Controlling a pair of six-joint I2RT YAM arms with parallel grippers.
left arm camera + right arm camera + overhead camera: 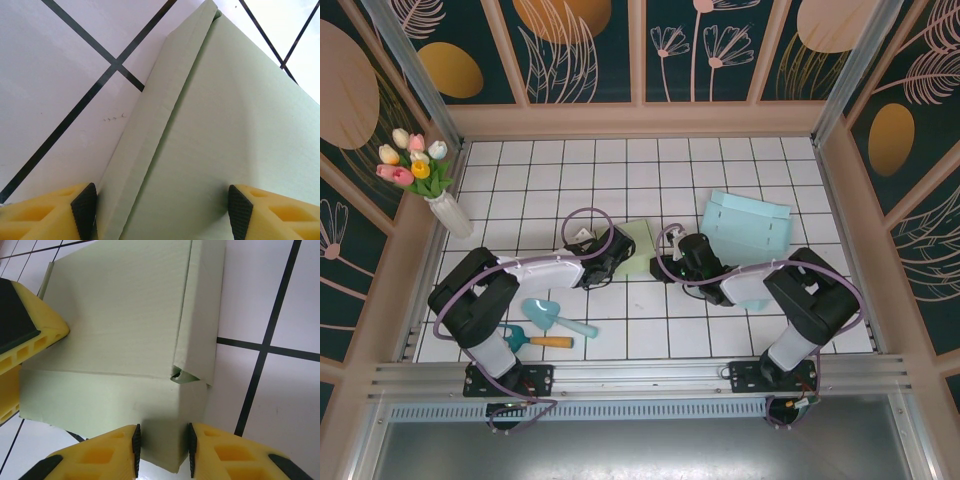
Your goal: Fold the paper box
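Lying nearest, at about seven o'clock from the middle of the white tiled surface (770,165), are a teal plastic scoop (552,318) and a wooden-handled teal trowel (532,341). Beyond them, at the middle, the left end effector (160,212) holds its jaws wide over the pale green flat paper box (638,243), with one folded flap between the black pads (85,207). At its three o'clock, the right end effector (162,447) is partly open around a raised flap of that box, pads not yet gripping it. Farther, at three o'clock, sits a light blue folded paper box (748,224). At ten o'clock stands a white vase of tulips (448,212).
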